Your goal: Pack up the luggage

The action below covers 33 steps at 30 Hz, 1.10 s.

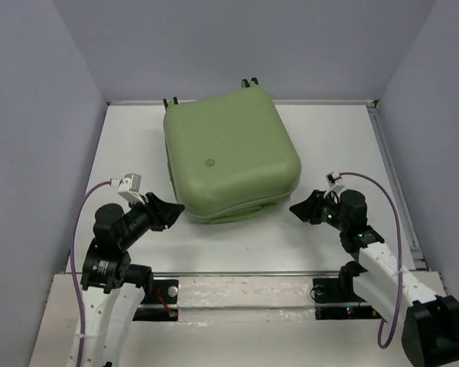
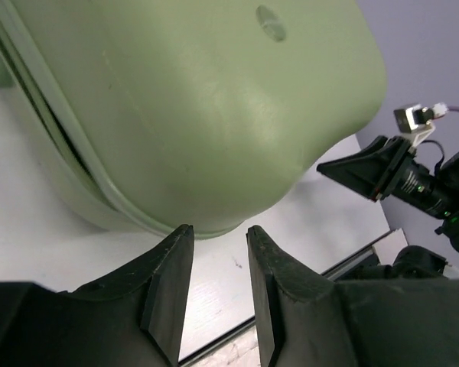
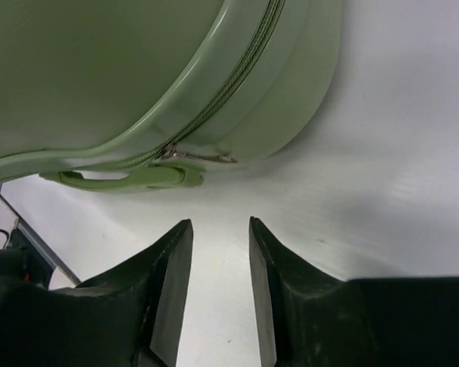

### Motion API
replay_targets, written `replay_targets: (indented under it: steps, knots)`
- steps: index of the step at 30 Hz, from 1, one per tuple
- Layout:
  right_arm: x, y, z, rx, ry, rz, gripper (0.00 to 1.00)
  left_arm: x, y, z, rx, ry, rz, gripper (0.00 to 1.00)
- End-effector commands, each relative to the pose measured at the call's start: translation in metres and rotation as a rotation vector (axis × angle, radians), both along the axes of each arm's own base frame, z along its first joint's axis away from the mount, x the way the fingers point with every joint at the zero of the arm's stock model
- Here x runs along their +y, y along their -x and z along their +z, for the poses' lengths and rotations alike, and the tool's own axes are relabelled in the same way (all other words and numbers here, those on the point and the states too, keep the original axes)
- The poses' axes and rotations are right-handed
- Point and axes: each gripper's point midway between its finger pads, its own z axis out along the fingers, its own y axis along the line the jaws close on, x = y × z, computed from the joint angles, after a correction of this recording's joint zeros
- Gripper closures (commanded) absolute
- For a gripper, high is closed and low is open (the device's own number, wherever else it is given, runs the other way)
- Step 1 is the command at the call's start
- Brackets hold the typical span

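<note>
Jaws of both grippers stand narrowly parted with nothing between them. We see the left gripper (image 1: 179,208) just beside the 7 o'clock corner of the luggage (image 1: 229,149). The right gripper (image 1: 294,207) sits near its 4 o'clock corner, clear of the shell. The light-green hard-shell case lies closed and flat in the middle of the table (image 1: 333,138), toward the far edge. Its caster wheels (image 1: 170,101) point to about 12 o'clock, turned a little toward 11, and its long axis runs from there down to 6. From above we get the whole lid and the wheels, which neither wrist view catches. Only the right wrist view gives us the green handle (image 3: 126,179) on the near edge and a silver zipper pull (image 3: 200,157). The left wrist view shows the seam gaping dark along one side and the opposite gripper beyond the corner. A small round emblem (image 1: 209,162) marks the lid. White tabletop, plain grey-blue walls (image 1: 237,46) on three sides.
</note>
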Motion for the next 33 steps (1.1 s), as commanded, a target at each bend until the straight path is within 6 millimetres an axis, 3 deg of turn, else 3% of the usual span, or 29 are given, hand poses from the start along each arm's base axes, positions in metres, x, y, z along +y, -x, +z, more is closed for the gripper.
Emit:
replay_targets:
  steps: [1,6,19,22,27,28,30,31,33]
  knots:
    - [0.004,-0.032,0.032,-0.179,-0.024,-0.010,0.61,-0.004,0.006,-0.036,0.113,0.010,-0.025,0.52]
    - [0.020,-0.041,0.023,-0.222,0.000,0.073,0.56,-0.005,0.001,-0.042,0.130,0.007,-0.023,0.45]
    - [0.026,-0.064,0.050,-0.480,0.055,0.085,0.54,-0.007,-0.013,-0.044,0.148,0.010,-0.016,0.46]
    - [0.034,-0.064,0.052,-0.501,0.028,0.117,0.63,-0.008,-0.014,-0.045,0.154,0.017,-0.020,0.46]
    - [0.049,-0.056,0.057,-0.521,0.008,0.117,0.93,-0.015,-0.019,-0.042,0.147,0.054,-0.051,0.47]
    - [0.046,-0.058,0.056,-0.516,0.017,0.097,0.93,-0.016,-0.021,-0.040,0.138,0.059,-0.050,0.47]
    - [0.058,-0.048,0.056,-0.496,0.042,0.102,0.93,-0.017,-0.025,-0.038,0.130,0.067,-0.050,0.47]
    - [0.073,-0.034,0.043,-0.426,0.077,0.155,0.93,-0.018,-0.029,-0.035,0.117,0.071,-0.050,0.48]
    - [0.078,-0.026,0.043,-0.386,0.123,0.133,0.93,-0.021,-0.035,-0.026,0.086,0.083,-0.056,0.48]
